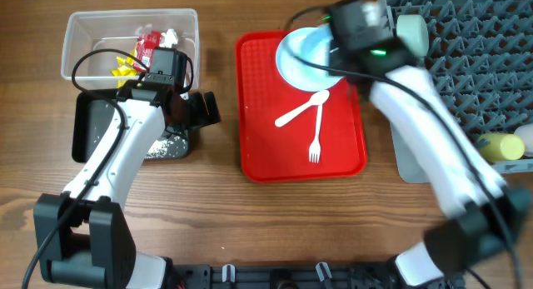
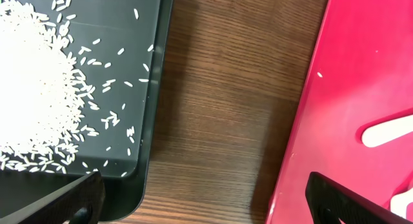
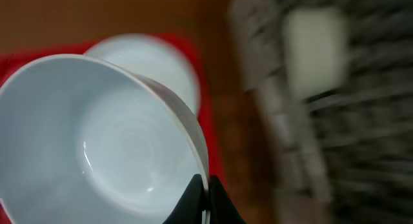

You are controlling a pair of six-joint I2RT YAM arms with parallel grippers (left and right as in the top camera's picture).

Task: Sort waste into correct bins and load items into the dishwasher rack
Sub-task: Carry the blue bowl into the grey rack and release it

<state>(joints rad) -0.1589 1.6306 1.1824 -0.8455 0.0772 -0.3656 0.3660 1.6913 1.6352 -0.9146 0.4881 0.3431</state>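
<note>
My right gripper is shut on the rim of a light blue bowl, one finger inside it and one outside. Behind the bowl, a second light blue round dish sits on the red tray. From overhead the right wrist hangs over the light blue dishes at the tray's far end. The white spoon and fork lie on the tray. My left gripper is open and empty over bare wood between the black tub and the tray. Rice is piled in the black tub.
The clear tub at far left holds a red wrapper and a yellow wrapper. The grey dishwasher rack stands at far right, with a white cup at its left edge and a yellow cup at its near side.
</note>
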